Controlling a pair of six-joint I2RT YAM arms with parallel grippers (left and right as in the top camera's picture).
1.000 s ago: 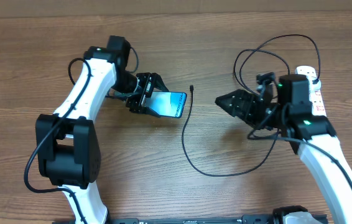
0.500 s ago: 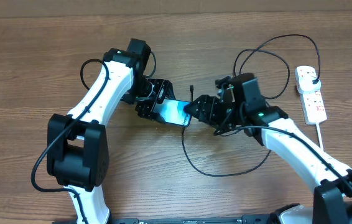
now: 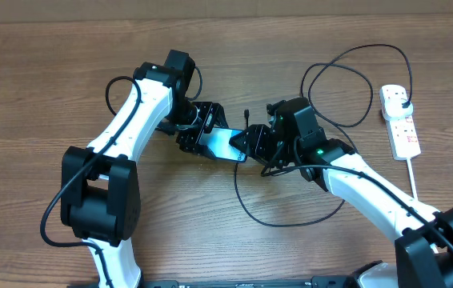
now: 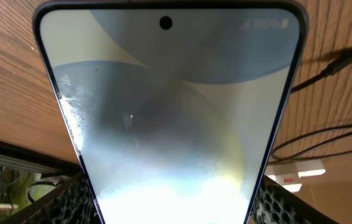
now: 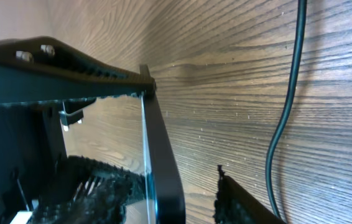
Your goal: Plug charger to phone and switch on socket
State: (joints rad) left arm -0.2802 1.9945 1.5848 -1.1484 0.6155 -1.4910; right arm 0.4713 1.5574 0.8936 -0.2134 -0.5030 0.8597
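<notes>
The phone (image 3: pixel 225 144) is at the middle of the counter (image 3: pixel 34 96), between the claws: the left claw (image 3: pixel 197 133) at its left end, the right claw (image 3: pixel 252 144) at its right end. The charger (image 3: pixel 284 226) has its tip just behind the phone's right end. Its cable runs toward the front edge, then loops back toward the far right corner. There, near the right edge, lies the socket (image 3: pixel 400 120), well apart from the phone.

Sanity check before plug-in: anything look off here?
Yes: both grippers are at the phone; the left gripper holds it tilted, the right gripper straddles its far end, while the charger tip lies loose on the table, unplugged.
</notes>
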